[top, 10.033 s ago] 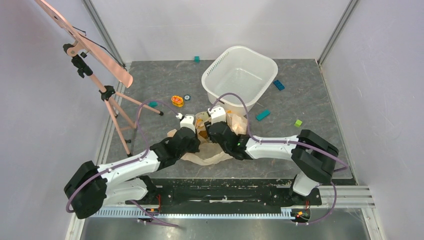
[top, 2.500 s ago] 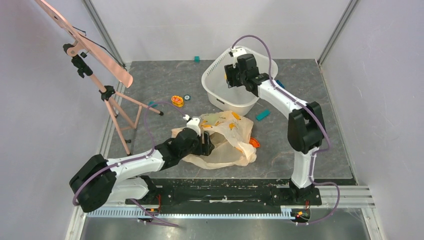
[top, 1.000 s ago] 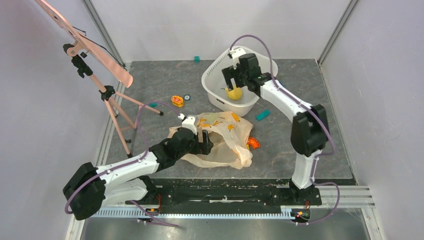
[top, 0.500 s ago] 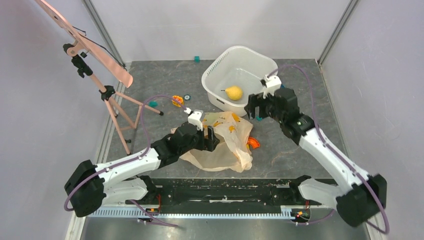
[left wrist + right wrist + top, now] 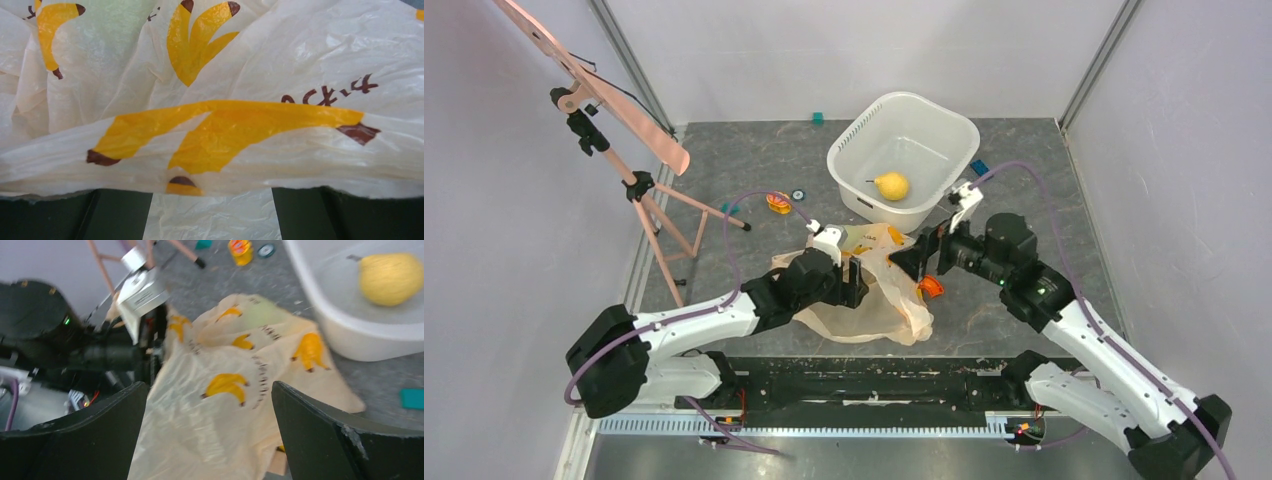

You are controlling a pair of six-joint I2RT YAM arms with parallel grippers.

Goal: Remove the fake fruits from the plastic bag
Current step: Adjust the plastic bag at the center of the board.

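Note:
The plastic bag (image 5: 879, 290) lies crumpled mid-table, peach with yellow banana prints. A greenish shape (image 5: 115, 22) shows through its film at the far end. One fake fruit, a yellow pear (image 5: 891, 185), rests inside the white tub, also seen as the pear (image 5: 387, 277) in the right wrist view. My left gripper (image 5: 854, 280) is at the bag's left side, jaws wide, with a fold of bag (image 5: 225, 135) draped across its fingers (image 5: 117, 215). My right gripper (image 5: 904, 262) hovers open over the bag's right upper part, its fingers (image 5: 75, 440) clear of the bag (image 5: 220, 405).
The white tub (image 5: 969, 130) stands behind the bag. An orange disc (image 5: 931, 287) pokes out at the bag's right edge. A pink tripod stand (image 5: 649, 200) occupies the left. Small blocks (image 5: 818, 118) and a yellow spool (image 5: 778, 202) lie scattered on the grey mat.
My right arm has swung from the tub over to the bag, leaving the yellow pear in the tub. My left gripper has pushed a little rightward into the bag.

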